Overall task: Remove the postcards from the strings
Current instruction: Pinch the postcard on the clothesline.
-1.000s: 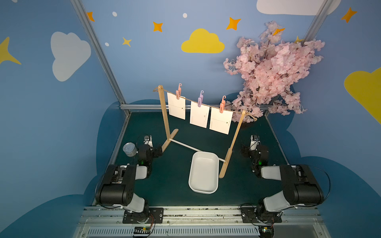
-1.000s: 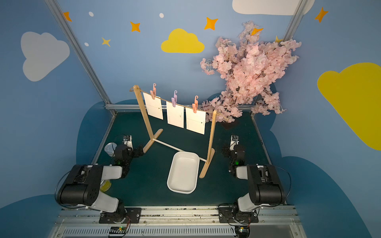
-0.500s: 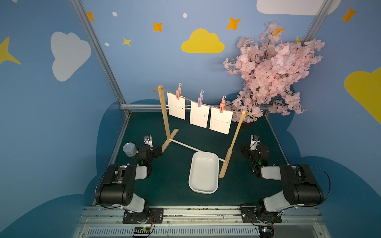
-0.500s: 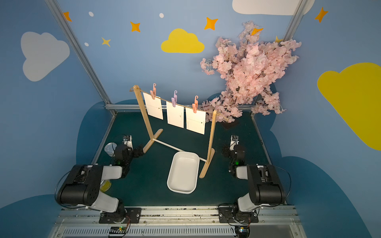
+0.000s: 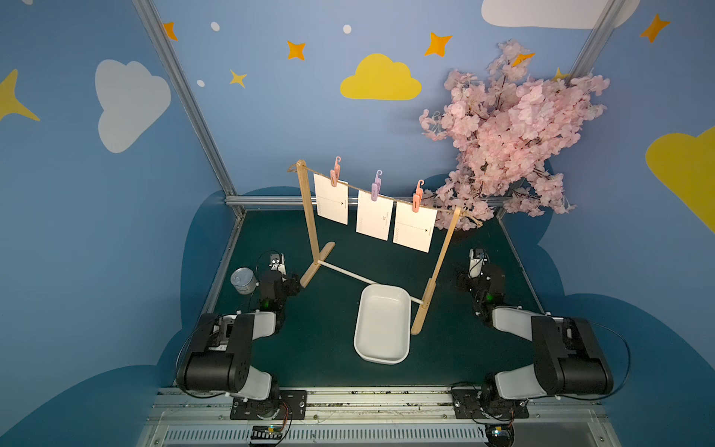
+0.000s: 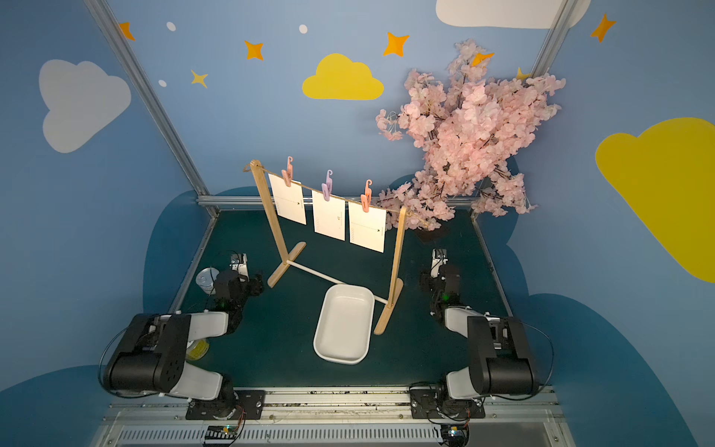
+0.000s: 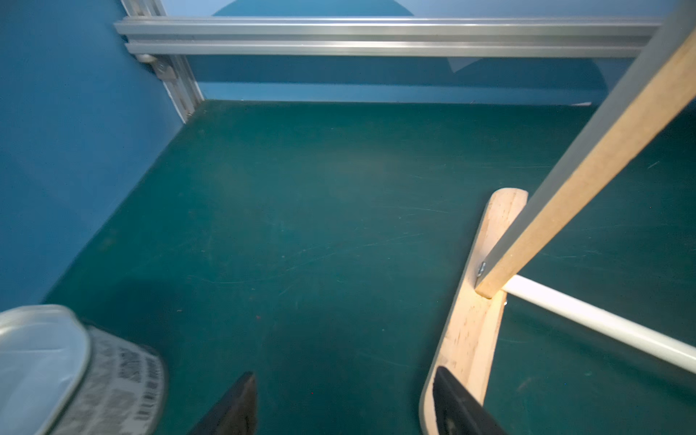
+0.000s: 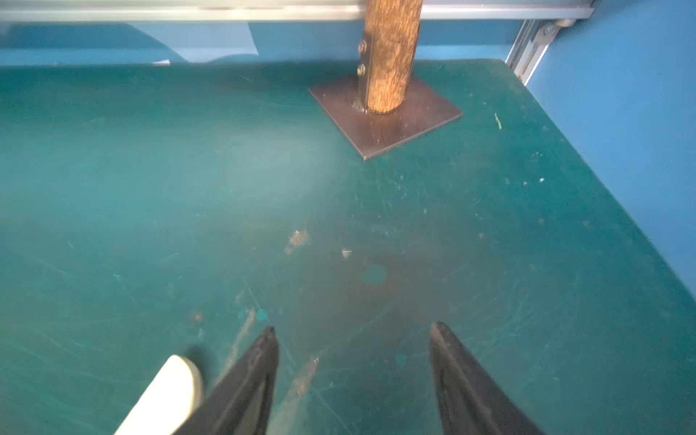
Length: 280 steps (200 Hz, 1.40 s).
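Postcards [image 5: 373,216] on string [image 5: 358,188], well above left tool [image 7: 343,373] & right tool [image 8: 353,325].

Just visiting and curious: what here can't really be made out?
Print on the postcards: too small to read in both top views.
Yellow object in a top view: mostly hidden under the left arm.
Tin can label: blurred and cut off by the left wrist view's edge.
Tree trunk: cut off by the right wrist view's edge.

Three white postcards [image 5: 373,220] hang side by side on taut brown string [image 5: 358,189], high between left gripper [image 7: 342,376] and right gripper [image 8: 352,329], touching neither.
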{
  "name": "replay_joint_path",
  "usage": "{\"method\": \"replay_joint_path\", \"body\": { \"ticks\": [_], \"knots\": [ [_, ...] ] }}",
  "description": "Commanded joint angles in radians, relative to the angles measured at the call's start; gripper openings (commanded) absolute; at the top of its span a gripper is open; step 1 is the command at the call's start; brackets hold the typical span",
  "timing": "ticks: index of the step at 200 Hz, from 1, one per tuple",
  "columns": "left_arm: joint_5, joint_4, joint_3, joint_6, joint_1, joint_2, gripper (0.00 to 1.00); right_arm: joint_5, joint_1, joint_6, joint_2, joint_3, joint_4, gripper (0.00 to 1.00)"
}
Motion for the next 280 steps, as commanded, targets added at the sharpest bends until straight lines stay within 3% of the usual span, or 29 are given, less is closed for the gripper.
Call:
{"method": "replay_joint_path", "body": {
  "ticks": [1, 51, 117, 199, 254, 280],
  "knots": [
    [-0.096, -0.248, 0.118, -0.064, -0.003, -0.160, 0.71, 0.047, -0.011, 0.081, -0.108, 0.141, -0.301, 0.62],
    [0.077, -0.529, 0.228, -0.245, -0.022, -0.399, 0.70, 0.058, -0.021, 0.164, -0.295, 0.291, -0.631, 0.62],
    [0.214, -0.729, 0.325, -0.270, -0.180, -0.518, 0.67, -0.047, -0.025, 0.241, -0.486, 0.443, -0.833, 0.64],
    [0.274, -0.842, 0.510, -0.225, -0.395, -0.484, 0.69, -0.200, -0.026, 0.255, -0.477, 0.748, -0.972, 0.66],
    [0.333, -0.743, 0.532, -0.270, -0.482, -0.435, 0.69, -0.353, -0.018, 0.255, -0.437, 0.903, -1.015, 0.66],
    [0.351, -0.704, 0.566, -0.259, -0.537, -0.396, 0.70, -0.366, -0.006, 0.255, -0.429, 0.951, -1.014, 0.67]
  ]
}}
